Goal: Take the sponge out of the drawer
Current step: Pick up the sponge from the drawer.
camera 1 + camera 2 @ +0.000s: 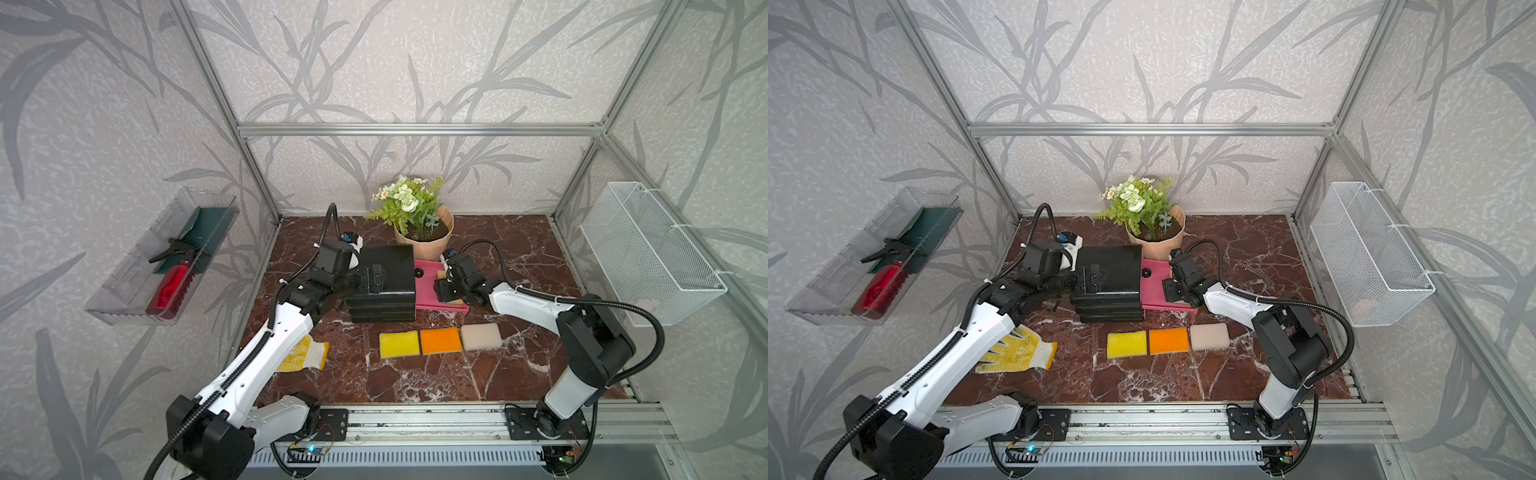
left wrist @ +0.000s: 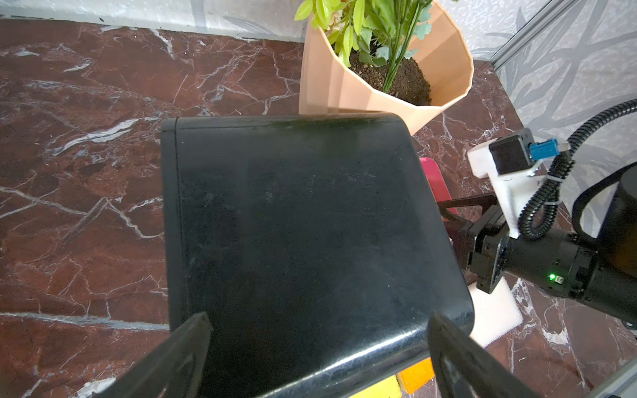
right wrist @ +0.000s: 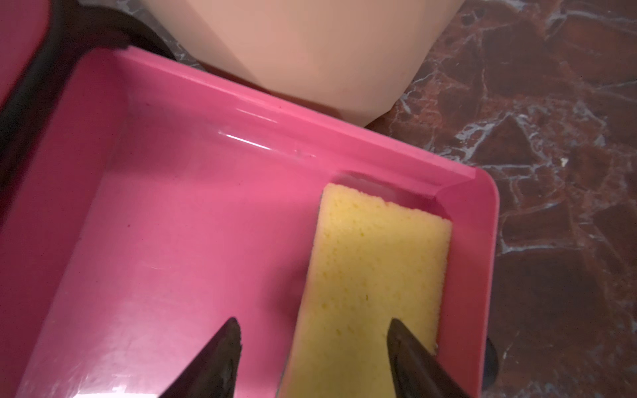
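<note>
A pale yellow sponge (image 3: pixel 375 262) lies inside the pink drawer (image 3: pixel 172 206), against its outer wall. The drawer (image 1: pixel 424 286) is pulled out to the right of the black cabinet (image 1: pixel 386 274). My right gripper (image 3: pixel 313 330) hangs low over the drawer, open. One fingertip (image 3: pixel 403 337) is above the sponge, and the other is above bare pink floor beside it. In both top views the right wrist hides most of the sponge. My left gripper (image 2: pixel 319 324) is open wide, with its fingers over the near edge of the cabinet's top (image 2: pixel 293 224).
A peach flower pot (image 1: pixel 424 237) stands right behind the cabinet and drawer. In front lie a yellow (image 1: pixel 399 344), an orange (image 1: pixel 440 340) and a beige sponge (image 1: pixel 481 336) in a row. A glove (image 1: pixel 307 353) is front left. A wire basket (image 1: pixel 648 249) hangs on the right wall and a clear tray (image 1: pixel 124 286) on the left.
</note>
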Controlling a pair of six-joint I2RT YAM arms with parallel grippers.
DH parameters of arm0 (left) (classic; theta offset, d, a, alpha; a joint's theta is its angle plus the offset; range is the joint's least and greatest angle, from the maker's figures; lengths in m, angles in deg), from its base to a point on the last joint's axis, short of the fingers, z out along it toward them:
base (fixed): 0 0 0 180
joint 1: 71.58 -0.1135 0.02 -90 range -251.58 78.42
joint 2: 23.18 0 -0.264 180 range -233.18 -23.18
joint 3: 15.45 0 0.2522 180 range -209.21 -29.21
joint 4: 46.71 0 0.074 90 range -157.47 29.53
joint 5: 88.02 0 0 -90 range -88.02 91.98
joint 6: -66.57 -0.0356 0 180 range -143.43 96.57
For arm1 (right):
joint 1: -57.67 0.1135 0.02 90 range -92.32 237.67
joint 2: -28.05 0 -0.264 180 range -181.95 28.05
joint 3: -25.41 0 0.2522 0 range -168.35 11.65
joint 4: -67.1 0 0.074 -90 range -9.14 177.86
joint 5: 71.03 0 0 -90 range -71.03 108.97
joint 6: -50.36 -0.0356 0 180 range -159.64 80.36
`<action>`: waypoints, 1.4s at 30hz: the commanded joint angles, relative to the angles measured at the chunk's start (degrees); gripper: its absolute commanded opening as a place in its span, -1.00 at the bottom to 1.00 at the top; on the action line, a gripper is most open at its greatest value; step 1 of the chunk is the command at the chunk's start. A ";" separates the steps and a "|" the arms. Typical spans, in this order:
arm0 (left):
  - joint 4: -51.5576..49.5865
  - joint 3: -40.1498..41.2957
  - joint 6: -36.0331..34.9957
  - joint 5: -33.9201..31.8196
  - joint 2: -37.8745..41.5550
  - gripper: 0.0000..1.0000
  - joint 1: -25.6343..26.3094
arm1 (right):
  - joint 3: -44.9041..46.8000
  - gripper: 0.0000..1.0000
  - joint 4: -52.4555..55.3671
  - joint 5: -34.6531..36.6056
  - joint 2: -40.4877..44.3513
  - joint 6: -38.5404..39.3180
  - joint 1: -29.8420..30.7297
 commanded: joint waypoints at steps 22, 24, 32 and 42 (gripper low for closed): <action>1.14 0.70 0.31 2.23 2.20 0.95 -2.09 | 0.61 -1.00 2.03 0.84 4.87 -1.85 1.45; 1.28 0.70 0.23 3.11 2.19 0.95 -2.18 | 1.70 -1.00 0.94 -0.45 9.09 -0.83 1.41; -0.93 -3.69 1.43 15.40 0.81 0.87 -2.09 | 6.80 -1.00 4.15 -9.49 29.42 11.88 1.74; -12.26 -18.98 8.61 24.92 -4.81 0.75 8.89 | 8.25 -0.99 13.56 -13.52 43.71 26.62 8.66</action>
